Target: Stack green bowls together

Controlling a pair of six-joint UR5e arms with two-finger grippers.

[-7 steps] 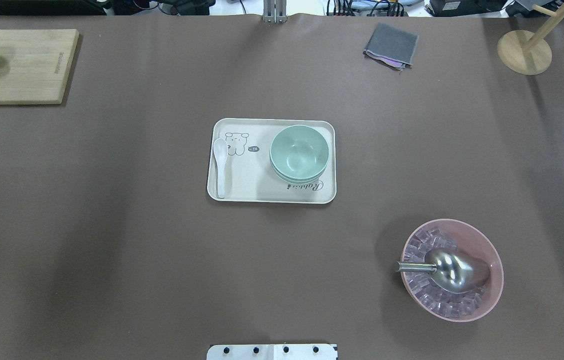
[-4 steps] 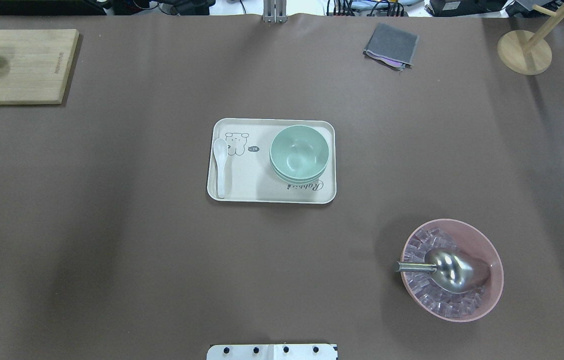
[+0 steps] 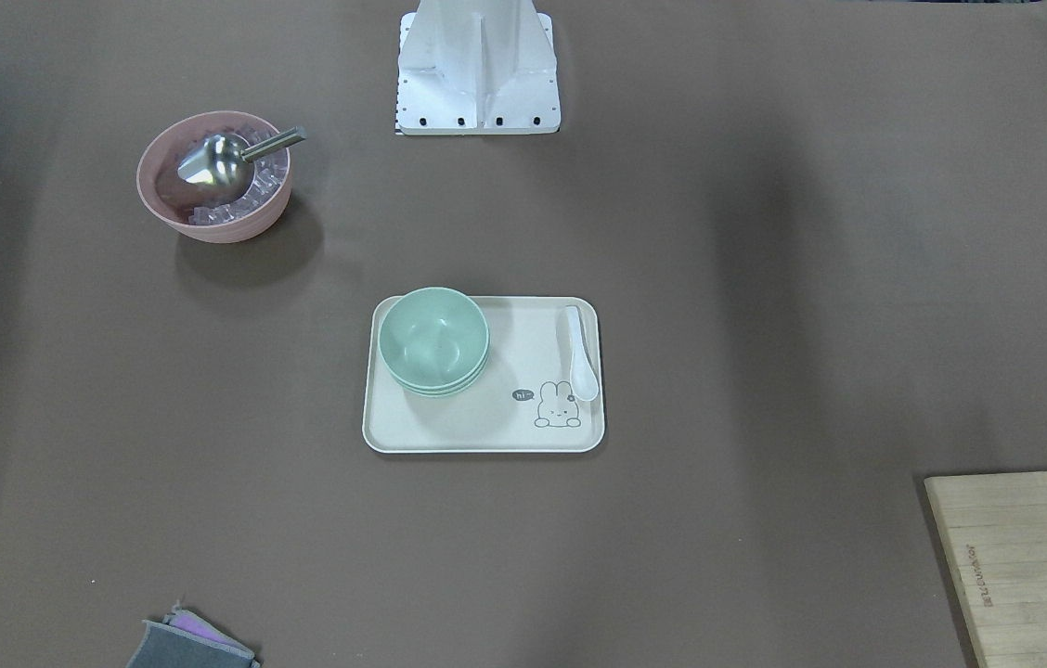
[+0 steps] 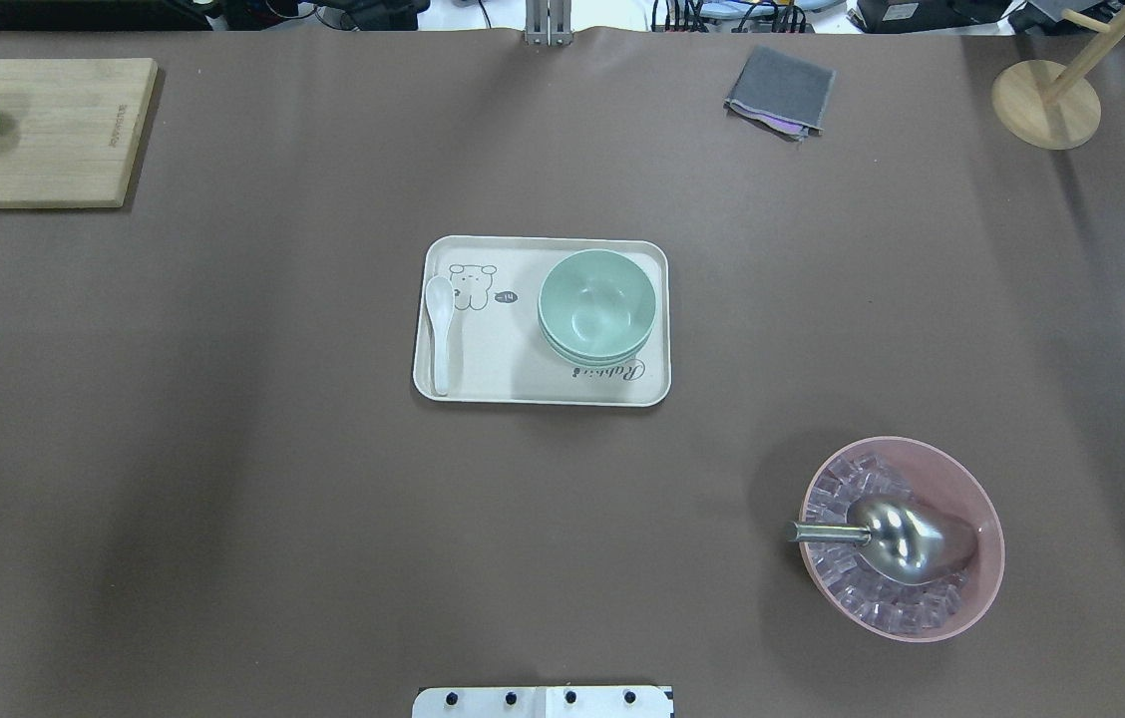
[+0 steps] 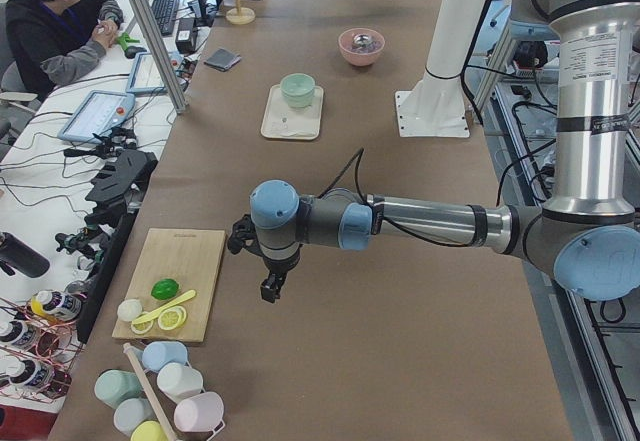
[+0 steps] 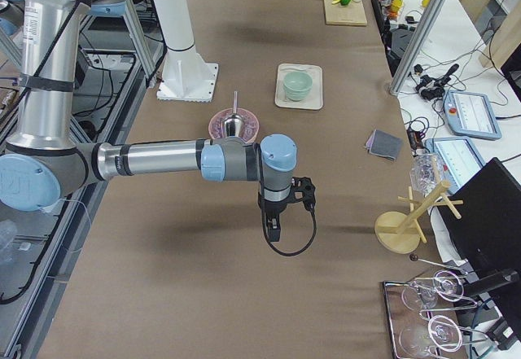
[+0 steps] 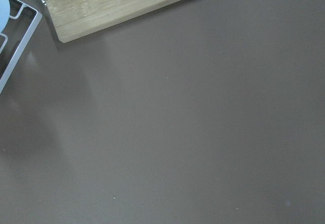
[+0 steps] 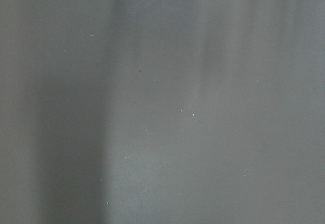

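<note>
The green bowls (image 4: 597, 307) sit nested in one stack on the right part of a cream tray (image 4: 483, 374) at the table's middle. The stack also shows in the front-facing view (image 3: 433, 340) and in both side views (image 5: 297, 89) (image 6: 297, 85). My left gripper (image 5: 270, 289) hangs over the table far from the tray, near the cutting board. My right gripper (image 6: 274, 230) hangs over the table at the other end. Both show only in the side views, so I cannot tell whether they are open or shut. Neither touches a bowl.
A white spoon (image 4: 439, 334) lies on the tray's left side. A pink bowl (image 4: 971, 489) with ice and a metal scoop (image 4: 897, 538) stands at front right. A cutting board (image 4: 54, 135) with lime and lemon, a grey cloth (image 4: 780, 90) and a wooden stand (image 4: 1046, 105) lie along the far edge.
</note>
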